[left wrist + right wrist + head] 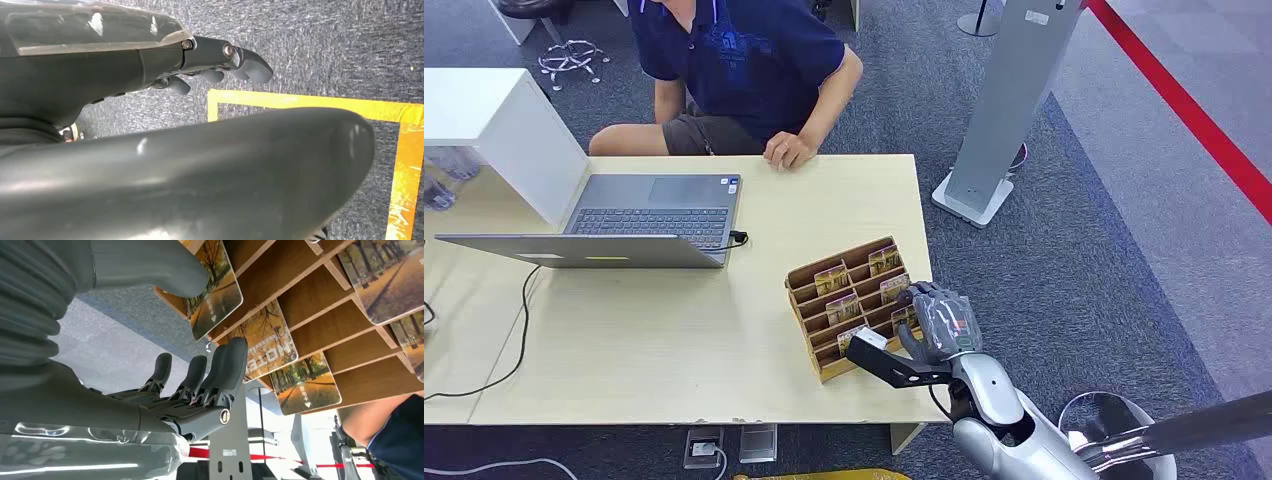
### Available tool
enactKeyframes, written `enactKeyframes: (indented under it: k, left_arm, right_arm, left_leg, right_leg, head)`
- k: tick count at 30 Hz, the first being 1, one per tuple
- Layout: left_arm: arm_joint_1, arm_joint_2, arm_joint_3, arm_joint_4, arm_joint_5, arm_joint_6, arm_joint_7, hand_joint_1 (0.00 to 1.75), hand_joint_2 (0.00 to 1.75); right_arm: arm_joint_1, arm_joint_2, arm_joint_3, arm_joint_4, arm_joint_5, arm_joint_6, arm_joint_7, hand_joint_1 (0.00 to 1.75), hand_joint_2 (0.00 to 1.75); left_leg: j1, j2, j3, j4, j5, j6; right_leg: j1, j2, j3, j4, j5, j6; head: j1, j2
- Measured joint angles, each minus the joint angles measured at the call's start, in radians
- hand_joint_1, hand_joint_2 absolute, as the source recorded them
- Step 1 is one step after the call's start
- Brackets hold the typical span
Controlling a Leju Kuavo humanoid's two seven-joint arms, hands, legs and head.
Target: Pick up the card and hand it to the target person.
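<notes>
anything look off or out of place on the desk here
Nothing stands out. The wooden card rack sits upright near the table's right edge with cards seated in its slots, the laptop is open, and the right hand is at the rack.

Card rack [849, 305] on table [674, 340], right of laptop [639, 220]

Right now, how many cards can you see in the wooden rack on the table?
6. In the wooden rack's left column: upper card, middle card, lower card. Right column: upper card, middle card, and a lower card beside the right hand, which may hide more.
</notes>
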Motion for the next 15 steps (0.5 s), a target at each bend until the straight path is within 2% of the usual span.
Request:
enactKeyframes:
  k: [15]
  left_arm:
    - [0.0, 0.0, 0.0, 0.0, 0.003, 0.0, 0.0, 0.0, 0.0]
  right_arm:
    - [0.0, 0.002, 0.001, 0.01, -0.003, -0.001, -0.004, 0.83, 1.75]
  left_leg:
    - [0.0, 0.0, 0.0, 0.0, 0.0, 0.0]
  right_leg:
    - [0.0, 0.0, 0.0, 0.0, 0.0, 0.0]
  head:
    - [0.0, 0.0]
